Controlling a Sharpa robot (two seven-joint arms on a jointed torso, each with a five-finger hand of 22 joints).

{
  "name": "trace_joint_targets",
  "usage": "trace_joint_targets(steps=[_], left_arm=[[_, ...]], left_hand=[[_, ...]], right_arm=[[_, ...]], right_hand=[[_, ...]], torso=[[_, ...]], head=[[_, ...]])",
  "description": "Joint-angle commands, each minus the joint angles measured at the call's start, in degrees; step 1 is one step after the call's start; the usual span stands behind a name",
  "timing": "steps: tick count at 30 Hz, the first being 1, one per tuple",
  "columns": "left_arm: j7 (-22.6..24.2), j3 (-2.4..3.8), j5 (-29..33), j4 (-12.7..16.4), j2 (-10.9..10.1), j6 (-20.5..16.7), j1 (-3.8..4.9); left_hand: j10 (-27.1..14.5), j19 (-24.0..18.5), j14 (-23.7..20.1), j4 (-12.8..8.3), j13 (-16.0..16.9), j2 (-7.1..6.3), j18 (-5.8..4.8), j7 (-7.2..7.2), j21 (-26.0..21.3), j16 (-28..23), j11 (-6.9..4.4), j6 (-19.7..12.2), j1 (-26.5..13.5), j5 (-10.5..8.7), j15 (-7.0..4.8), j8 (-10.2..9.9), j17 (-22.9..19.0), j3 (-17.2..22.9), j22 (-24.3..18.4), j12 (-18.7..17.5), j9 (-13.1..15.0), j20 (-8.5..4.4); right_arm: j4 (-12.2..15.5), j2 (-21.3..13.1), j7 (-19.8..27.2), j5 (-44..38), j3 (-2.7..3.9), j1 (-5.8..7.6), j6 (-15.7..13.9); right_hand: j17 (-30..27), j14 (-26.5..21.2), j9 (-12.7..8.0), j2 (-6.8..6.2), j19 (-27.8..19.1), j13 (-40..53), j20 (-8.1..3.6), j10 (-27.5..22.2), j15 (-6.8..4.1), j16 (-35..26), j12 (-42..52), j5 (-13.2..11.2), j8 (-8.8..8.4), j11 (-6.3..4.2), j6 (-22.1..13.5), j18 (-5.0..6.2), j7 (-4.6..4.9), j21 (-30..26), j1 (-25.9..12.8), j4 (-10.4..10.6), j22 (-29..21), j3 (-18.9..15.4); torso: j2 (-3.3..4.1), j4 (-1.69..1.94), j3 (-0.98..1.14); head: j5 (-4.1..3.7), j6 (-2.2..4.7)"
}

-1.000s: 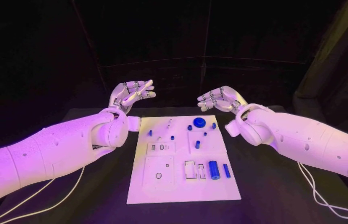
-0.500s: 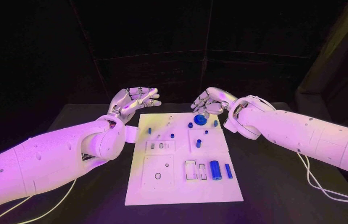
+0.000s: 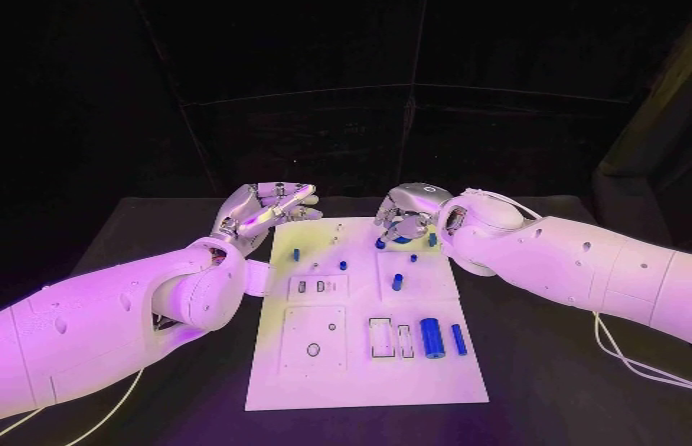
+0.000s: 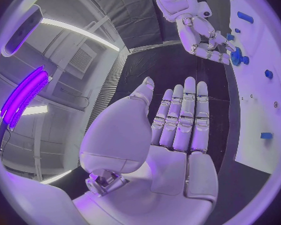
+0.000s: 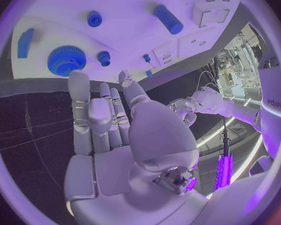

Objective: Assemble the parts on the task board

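Head view: flat white rectangular board [image 3: 361, 366] lies mid-desk [image 3: 548, 366], long axis running away from the robot. A smooth blue cylinder [image 3: 430, 338] lies along it. Right robot hand [image 3: 408, 216] hovers over the toothed blue gear [image 3: 400, 237]; whether it grips cannot be told.

Left wrist view: left robot hand [image 4: 178, 130], fingers straight and empty.

Right wrist view: gear [image 5: 67, 60] lies flat beyond the fingertips [image 5: 78, 80].

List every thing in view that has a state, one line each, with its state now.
left hand: open, fingers straight, holding nothing, beside the board's far left corner.
right hand: part open, above the gear, not gripping it.
blue gear: flat on the board, free.
large blue cylinder: lying on its side on the board.
task board: flat on the table.
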Motion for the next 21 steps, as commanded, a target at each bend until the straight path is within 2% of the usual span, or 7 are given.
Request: trace_joint_targets(steps=[1,7,12,21], left_arm=[[-0.17,0.05,-0.52,0.48,-0.17,1.15,0.11],[-0.24,0.05,-0.52,0.88,-0.29,1.19,0.12],[-0.35,0.05,-0.51,1.13,-0.48,1.21,0.13],[-0.55,0.05,-0.50,1.12,-0.69,1.20,0.14]], left_hand=[[0.26,0.40,0.31,-0.37,-0.07,0.03,0.78,0.09,-0.28,-0.30,0.24,0.18,0.22,-0.21,0.06,-0.35,0.07,-0.01,-0.07,-0.30,-0.07,-0.11],[0.26,0.40,0.31,-0.37,-0.07,0.04,0.78,0.09,-0.29,-0.31,0.24,0.18,0.22,-0.21,0.07,-0.36,0.08,-0.01,-0.07,-0.32,-0.08,-0.11],[0.26,0.41,0.32,-0.40,-0.07,0.04,0.78,0.11,-0.30,-0.34,0.25,0.17,0.21,-0.21,0.07,-0.40,0.09,-0.02,-0.09,-0.36,-0.08,-0.10],[0.23,0.46,0.35,-0.50,-0.08,0.02,0.79,0.18,-0.34,-0.44,0.31,0.10,0.16,-0.21,0.09,-0.55,0.15,-0.10,-0.14,-0.53,-0.10,-0.09]], right_arm=[[0.02,0.26,-3.10,-5.14,0.06,0.23,3.30],[-0.52,1.03,-3.46,-5.91,0.06,0.30,4.05],[-0.78,1.35,-3.62,-6.11,0.06,0.32,4.61],[-1.66,2.19,-3.59,-6.18,0.05,0.32,6.42]], right_hand=[[2.22,1.96,0.06,-0.21,-0.31,-0.07,0.29,-0.85,0.49,2.15,-0.16,-0.41,-0.10,0.14,-0.47,-1.23,0.21,2.58,-0.60,-0.05,2.72,0.70],[4.34,1.79,0.06,-0.36,-0.67,-0.08,0.60,-1.49,0.60,4.28,-0.19,-0.55,-0.08,0.25,-0.67,-1.46,0.22,5.21,-0.66,-0.05,5.37,1.73],[5.56,1.86,0.07,-0.26,-0.54,-0.06,0.71,-1.37,0.58,5.42,-0.12,-0.64,-0.06,0.25,-0.61,-1.61,0.21,6.59,-0.72,-0.04,6.89,2.33],[6.91,1.87,0.12,0.19,-0.29,-0.06,0.88,-0.69,0.55,6.86,-0.04,-0.86,0.03,0.21,-0.11,-1.88,0.39,8.77,-0.77,-0.07,9.27,3.81]], torso=[[0.76,0.12,-0.01],[1.27,0.17,0.06],[1.44,0.30,0.01],[1.70,0.29,0.02]], head=[[-0.19,0.15],[-0.25,0.32],[-0.35,0.33],[-0.31,0.04]])
